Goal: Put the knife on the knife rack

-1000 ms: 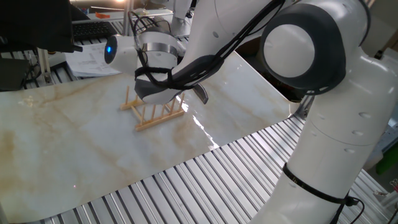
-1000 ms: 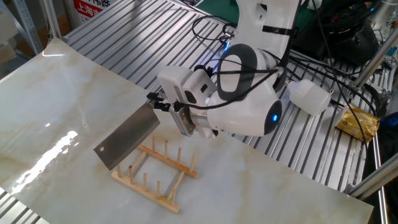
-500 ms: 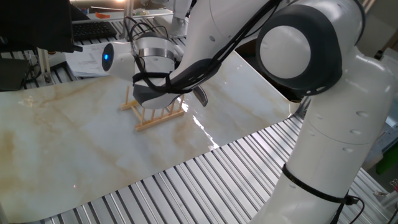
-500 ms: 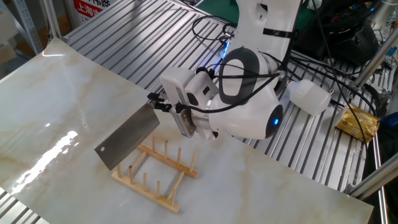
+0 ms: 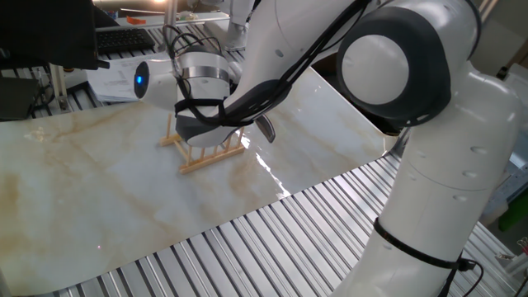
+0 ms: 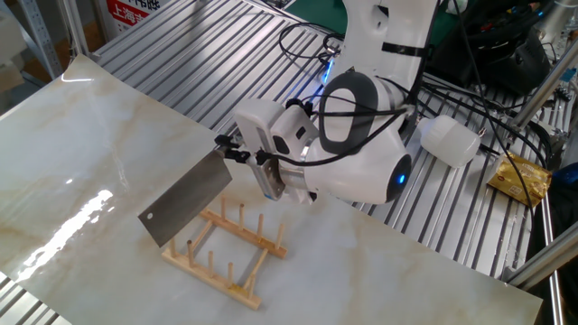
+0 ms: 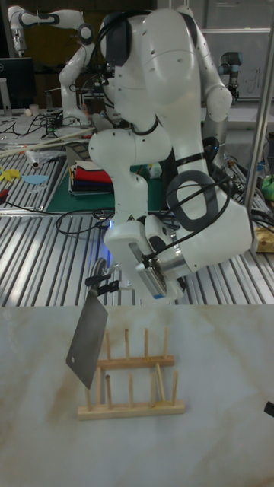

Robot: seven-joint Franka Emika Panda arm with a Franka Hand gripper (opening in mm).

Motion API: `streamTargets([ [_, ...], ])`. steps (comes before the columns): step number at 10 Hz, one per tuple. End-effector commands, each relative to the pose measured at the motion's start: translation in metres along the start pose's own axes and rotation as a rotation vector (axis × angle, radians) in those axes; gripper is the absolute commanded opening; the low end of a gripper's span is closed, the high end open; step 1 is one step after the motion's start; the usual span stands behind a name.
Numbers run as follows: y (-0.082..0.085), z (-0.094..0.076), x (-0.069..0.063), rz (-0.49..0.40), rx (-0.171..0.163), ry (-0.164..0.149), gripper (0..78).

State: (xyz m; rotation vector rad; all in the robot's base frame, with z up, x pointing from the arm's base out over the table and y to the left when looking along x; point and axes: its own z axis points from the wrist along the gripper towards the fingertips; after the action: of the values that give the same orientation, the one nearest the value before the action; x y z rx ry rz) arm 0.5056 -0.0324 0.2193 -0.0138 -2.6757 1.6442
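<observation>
We see the end effector (image 6: 237,150) closed on the handle of the knife (image 6: 185,199), which hangs in the air above the knife rack (image 6: 227,255). The handle itself partly sticks out past the dark fingers (image 7: 106,288), but we cannot tell how much of it is gripped. In the tall fixed view the broad steel blade (image 7: 87,337) points down and is a little tilted, and its lower corner comes in front of the left pegs of the rack (image 7: 131,388). We cannot tell if the blade touches a peg. In the other fixed view the blade slopes down to the left, by the left end of the rack. The rack stands on the marble-patterned worktop (image 6: 81,144). In one fixed view the arm covers most of the rack (image 5: 208,154), and only a small part of the knife (image 5: 266,127) shows beside it
</observation>
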Motion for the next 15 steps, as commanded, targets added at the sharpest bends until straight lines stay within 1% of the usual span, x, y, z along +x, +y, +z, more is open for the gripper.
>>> streamTargets([
  [1, 0.0021, -0.0012, 0.0001, 0.014, 0.011, -0.002, 1.1],
  [3, 0.0067, -0.0014, 0.0008, 0.02, 0.019, -0.003, 1.1],
  [6, 0.0072, -0.0014, 0.0012, 0.028, 0.031, -0.004, 1.1],
  [9, 0.0077, -0.0014, 0.0018, 0.039, 0.053, -0.006, 1.1],
  [13, 0.0089, -0.0003, 0.0011, 0.056, 0.069, -0.005, 1.1],
  [14, 0.009, -0.0003, 0.001, 0.059, 0.079, -0.006, 1.1],
  [15, 0.0091, -0.0002, 0.001, 0.062, 0.083, -0.007, 1.1],
])
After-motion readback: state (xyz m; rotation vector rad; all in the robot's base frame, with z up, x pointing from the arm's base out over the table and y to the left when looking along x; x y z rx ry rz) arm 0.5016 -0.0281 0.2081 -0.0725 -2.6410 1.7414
